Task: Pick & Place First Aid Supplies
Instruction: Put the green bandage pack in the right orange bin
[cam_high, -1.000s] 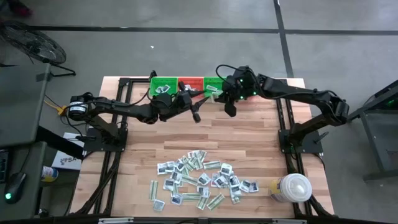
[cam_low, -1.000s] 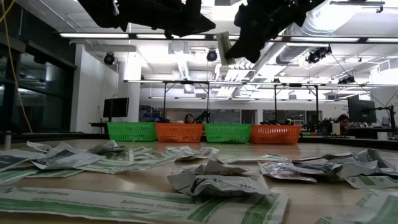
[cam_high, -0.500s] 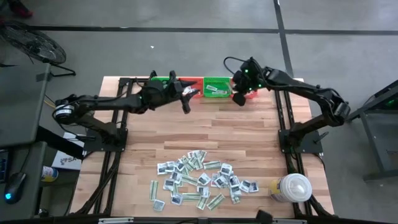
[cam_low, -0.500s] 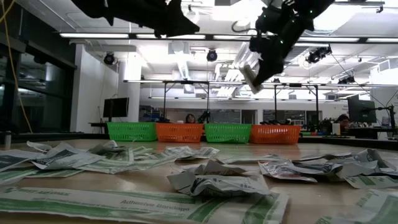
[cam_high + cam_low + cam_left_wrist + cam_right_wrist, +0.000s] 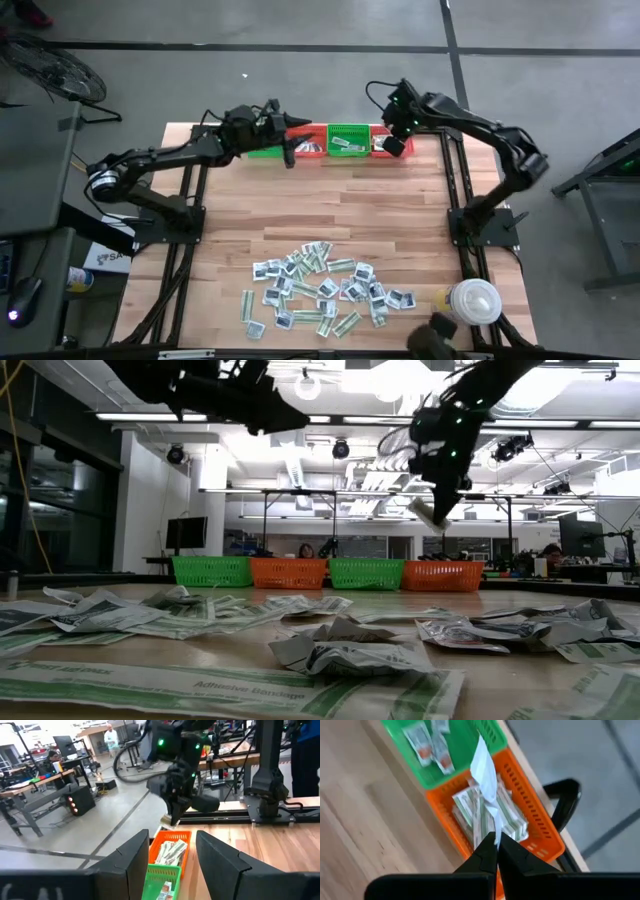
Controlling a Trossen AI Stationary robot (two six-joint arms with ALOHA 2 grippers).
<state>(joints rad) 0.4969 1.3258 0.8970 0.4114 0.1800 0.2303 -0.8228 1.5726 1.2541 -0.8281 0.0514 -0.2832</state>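
A large heap of first aid supplies (image 5: 320,295) lay unsorted at the near edge of the worktop (image 5: 320,215), beside a white lidded container (image 5: 470,303); most of the task appeared outstanding. At the far edge, the right gripper (image 5: 392,144) had its fingers clamped on one packet (image 5: 484,762) over the orange basket (image 5: 520,827). The left gripper (image 5: 287,150) hovered nearby, fingers apart and empty. Both wrist views showed strips already binned.

Setting: robotics lab or workshop hall. Evidence: grey concrete floor (image 5: 300,25) around the wooden surface (image 5: 320,215); long ceiling strip lights (image 5: 300,416) and exposed ducts at 12 o'clock; workbenches (image 5: 560,575) with monitors (image 5: 186,532) at 3 and 9 o'clock; seated people (image 5: 303,550) behind the baskets.
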